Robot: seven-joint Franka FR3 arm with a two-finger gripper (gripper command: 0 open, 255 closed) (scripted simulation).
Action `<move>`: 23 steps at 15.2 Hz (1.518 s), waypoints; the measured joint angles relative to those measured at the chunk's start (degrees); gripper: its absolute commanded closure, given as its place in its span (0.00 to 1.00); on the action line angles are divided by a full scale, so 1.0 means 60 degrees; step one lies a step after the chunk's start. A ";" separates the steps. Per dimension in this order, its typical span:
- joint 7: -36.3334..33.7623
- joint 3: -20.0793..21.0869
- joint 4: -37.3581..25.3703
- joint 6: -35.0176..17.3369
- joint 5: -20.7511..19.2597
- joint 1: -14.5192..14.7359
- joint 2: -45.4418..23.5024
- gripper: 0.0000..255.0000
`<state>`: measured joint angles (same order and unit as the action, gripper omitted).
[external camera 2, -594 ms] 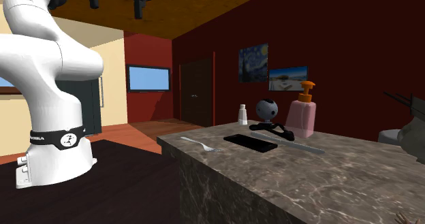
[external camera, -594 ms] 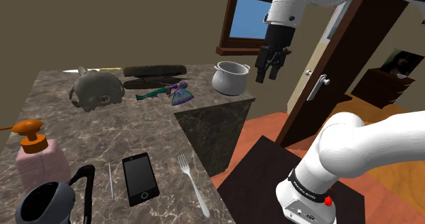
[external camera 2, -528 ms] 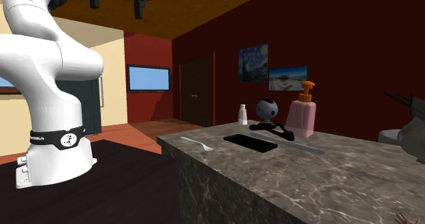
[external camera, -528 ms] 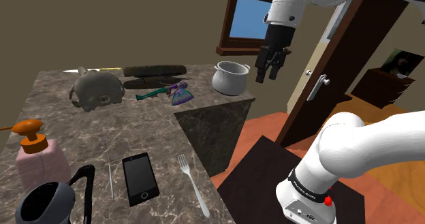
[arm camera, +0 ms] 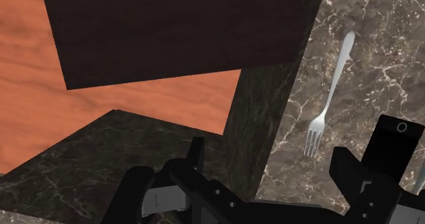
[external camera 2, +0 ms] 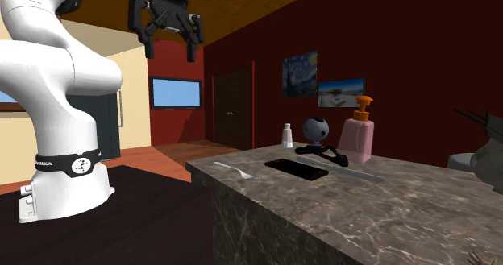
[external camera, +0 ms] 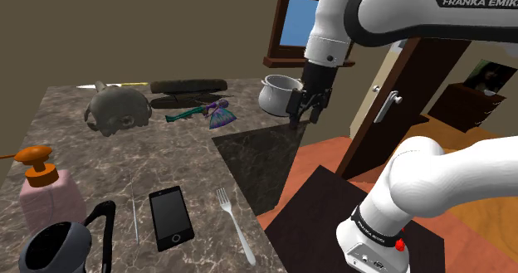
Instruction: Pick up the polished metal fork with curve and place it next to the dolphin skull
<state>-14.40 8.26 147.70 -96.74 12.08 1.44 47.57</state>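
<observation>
Spreading across the shoulder view's left half, a dark marble counter (external camera: 166,159) carries every object, its L-shaped edge stepping back beside the black stand (external camera: 309,209). Next in bulk is the white arm (external camera: 432,188), which rises from that stand and bends over toward the counter's corner. A grey dolphin skull (external camera: 116,109) sits at the far end of the counter, toward the shoulder view's upper left, with a long dark object (external camera: 188,86) behind it and a small purple and green item (external camera: 205,111) just beside it. A pale metal pot (external camera: 278,93) stands at the far corner. A pink soap dispenser (external camera: 46,188) with an orange pump and a black webcam (external camera 2: 316,134) occupy the near end. The gripper (external camera 2: 165,44) hangs in the air off the counter's edge, well above the surface, its fingers spread apart and grasping nothing. A black phone (external camera: 170,216) lies flat near the near edge. The silvery fork (external camera: 235,226) lies flat just beside the phone, on the side toward the stand, tines pointing toward the far end, well apart from the skull.
</observation>
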 measured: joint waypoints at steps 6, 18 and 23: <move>-0.1191 0.1338 0.1058 -0.2290 0.0740 0.0232 -0.0766 0.00; -0.4308 0.4502 0.1329 -0.7357 0.0728 -0.0338 -0.4731 0.00; -0.6997 0.5873 0.0733 -0.9054 -0.1721 -0.1529 -0.7098 0.00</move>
<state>-56.38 43.49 152.11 -151.06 1.76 -7.73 4.99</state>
